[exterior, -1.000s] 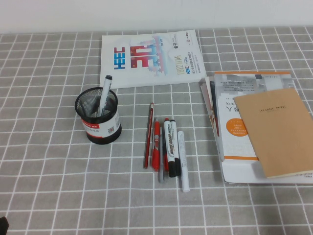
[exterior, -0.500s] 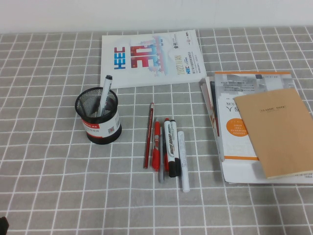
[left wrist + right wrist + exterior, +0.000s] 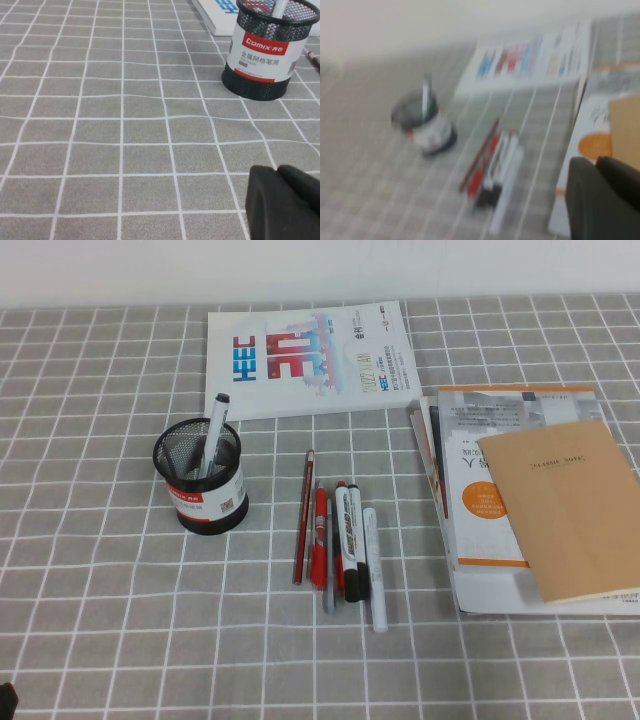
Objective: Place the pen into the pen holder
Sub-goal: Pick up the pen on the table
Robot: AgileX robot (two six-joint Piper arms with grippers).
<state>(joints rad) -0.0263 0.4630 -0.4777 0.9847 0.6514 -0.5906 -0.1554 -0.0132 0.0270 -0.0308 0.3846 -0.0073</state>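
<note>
The slim white pen [image 3: 374,570] lies on the table at the right end of a row of pens; it also shows blurred in the right wrist view [image 3: 507,185]. The black mesh pen holder [image 3: 200,478] stands to the row's left with a grey pen [image 3: 213,430] leaning in it. The holder also shows in the left wrist view [image 3: 265,50] and the right wrist view [image 3: 427,127]. My left gripper [image 3: 277,172] is shut and empty, low over the cloth on the near side of the holder. My right gripper [image 3: 595,165] is shut and empty, on the near side of the books, well short of the pens.
The row also holds a thick white marker with a black cap [image 3: 350,540], a red pen [image 3: 320,535] and a thin red pencil [image 3: 304,515]. A white booklet [image 3: 310,360] lies behind. A stack of books [image 3: 530,500] lies at the right.
</note>
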